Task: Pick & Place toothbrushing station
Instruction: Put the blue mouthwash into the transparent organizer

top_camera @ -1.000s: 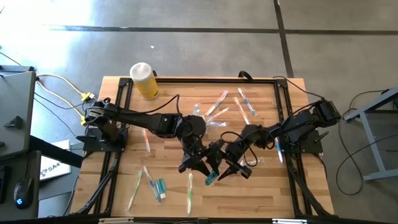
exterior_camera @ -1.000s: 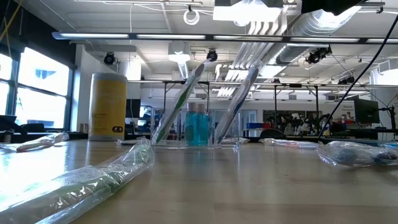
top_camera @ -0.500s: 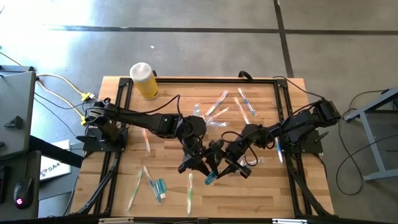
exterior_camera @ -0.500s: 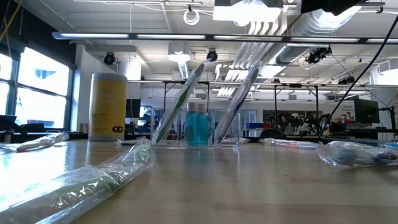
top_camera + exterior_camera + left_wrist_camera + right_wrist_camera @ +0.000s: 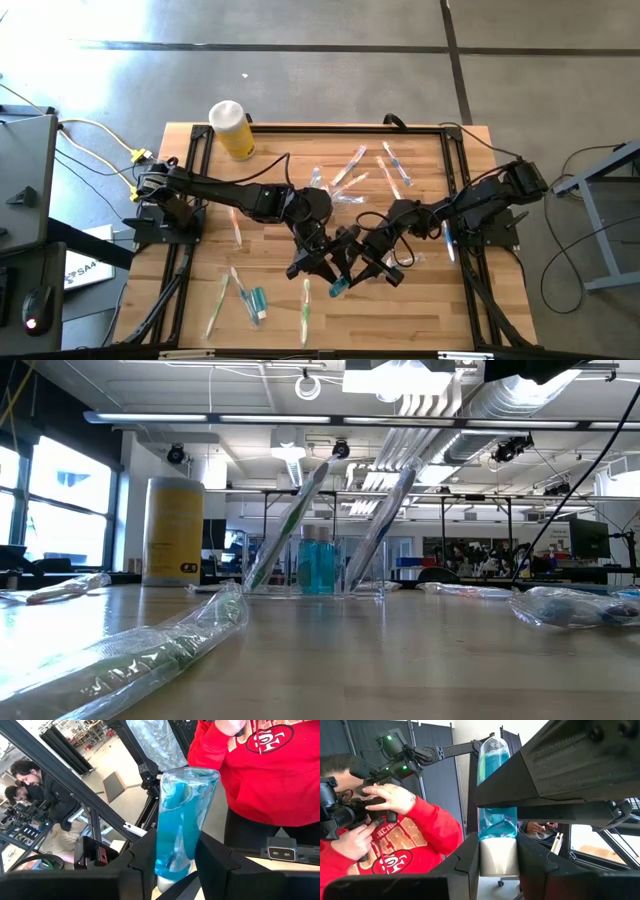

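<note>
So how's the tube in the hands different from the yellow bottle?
The tube is gripped by the left hand and right hand; the yellow bottle stands free at a table corner. The tube is white and teal, the bottle yellow, white-capped and bulkier.

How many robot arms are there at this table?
2. The left arm reaches from the table's left side toward the middle; the right arm from its right side.

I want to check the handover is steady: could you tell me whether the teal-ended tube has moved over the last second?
No. In the high view the teal-ended tube sits at the same spot relative to the green toothbrush lying below it.
</note>
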### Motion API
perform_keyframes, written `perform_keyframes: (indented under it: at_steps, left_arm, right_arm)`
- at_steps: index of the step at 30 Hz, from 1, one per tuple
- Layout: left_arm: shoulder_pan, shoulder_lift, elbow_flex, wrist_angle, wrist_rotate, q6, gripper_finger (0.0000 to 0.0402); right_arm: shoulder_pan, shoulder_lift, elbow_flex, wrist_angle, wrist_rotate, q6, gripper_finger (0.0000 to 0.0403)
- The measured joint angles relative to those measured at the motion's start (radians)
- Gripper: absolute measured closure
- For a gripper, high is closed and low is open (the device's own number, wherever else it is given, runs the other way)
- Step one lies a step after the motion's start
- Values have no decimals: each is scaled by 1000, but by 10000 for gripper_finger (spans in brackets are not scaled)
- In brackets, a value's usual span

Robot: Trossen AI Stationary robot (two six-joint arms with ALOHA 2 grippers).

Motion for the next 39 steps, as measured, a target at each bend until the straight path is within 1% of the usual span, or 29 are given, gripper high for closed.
perform_keyframes:
  at_steps: [4,9,13,15,17,19,23,27,29,31,33,36,39]
  left_arm:
    - [-1,0,-1,-3,-13,-18,251]
    - [0,0,-1,12,-14,-33,186]
    - [-1,0,-1,12,-17,-82,144]
    - [-2,-4,-1,6,-50,-117,135]
    - [-2,-18,-1,-9,-127,-159,132]
    - [-1,-45,-1,-22,-227,-205,131]
    - [0,-117,0,-90,-435,-330,131]
    - [0,-195,1,-244,-633,-472,130]
    - [0,-226,0,-343,-709,-544,130]
    - [0,-253,1,-444,-777,-600,130]
    - [0,-268,0,-557,-809,-647,130]
    - [0,-282,-7,-691,-804,-710,130]
    - [0,-296,-45,-713,-803,-767,130]
  right_arm:
    - [0,-1,0,-9,-7,0,315]
    - [4,-1,0,-23,-49,-17,315]
    - [2,-5,0,-77,-37,-15,315]
    - [2,-25,0,-154,-29,-16,315]
    - [3,-53,0,-256,10,-26,315]
    - [12,-82,0,-384,99,-47,315]
    - [48,-147,-1,-630,343,-106,315]
    - [89,-227,0,-888,697,-118,315]
    - [93,-260,7,-1007,875,-124,315]
    - [93,-282,37,-1158,1024,-123,315]
    - [81,-284,85,-1278,1128,-128,315]
    - [65,-257,149,-1419,1215,-184,315]
    - [50,-206,207,-1466,1282,-287,315]
